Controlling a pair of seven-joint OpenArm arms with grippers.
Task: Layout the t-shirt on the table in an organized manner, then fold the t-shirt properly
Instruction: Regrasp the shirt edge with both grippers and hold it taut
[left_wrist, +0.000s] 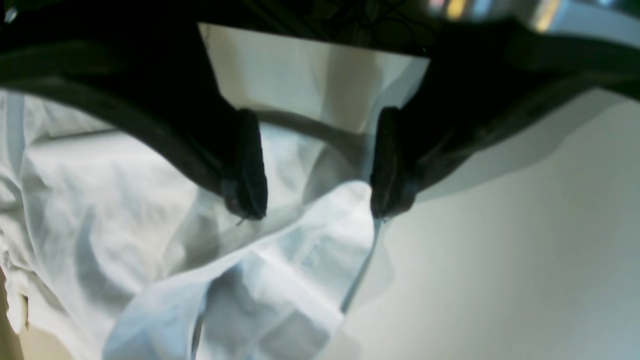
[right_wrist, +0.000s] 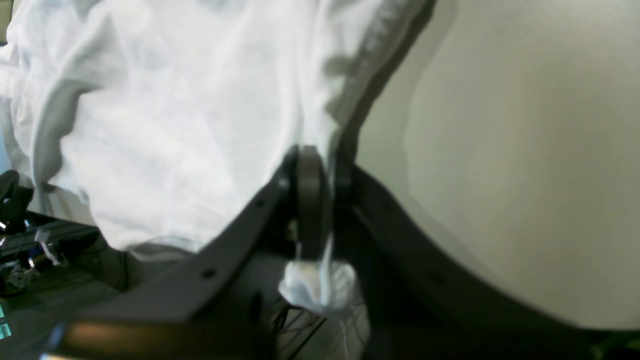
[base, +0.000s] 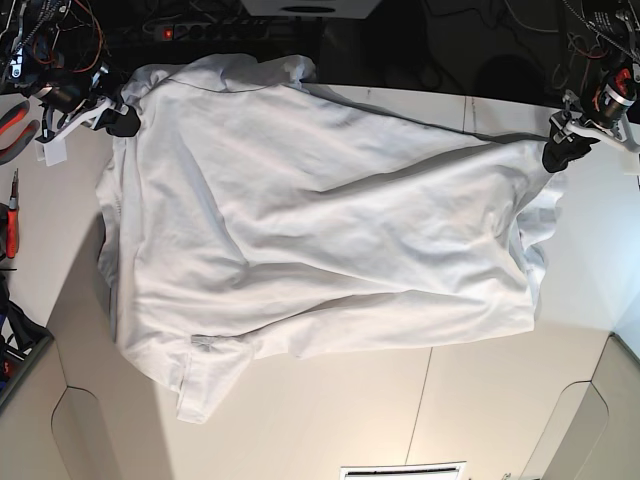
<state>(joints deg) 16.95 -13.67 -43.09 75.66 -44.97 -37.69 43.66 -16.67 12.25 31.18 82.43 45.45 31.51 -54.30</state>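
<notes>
Two pads frame the left wrist view: the left gripper (left_wrist: 318, 165) gapes wide, holding nothing, a fold of the t-shirt (left_wrist: 125, 210) reaching up between its tips well above the table (left_wrist: 500, 260). In the right wrist view the right gripper (right_wrist: 320, 185) is clamped on a hem of cloth, a tuft poking out behind. From the base view the shirt sprawls rumpled, one sleeve at 7 o'clock. Layout looks unfinished; next, the free arm likely needs a corner to pull against.

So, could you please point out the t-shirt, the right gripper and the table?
t-shirt (base: 320, 230): base view, middle of its body.
right gripper (right_wrist: 320, 175): right wrist view, between fingertips pinching cloth.
table (base: 330, 410): base view, bare near surface.
</notes>
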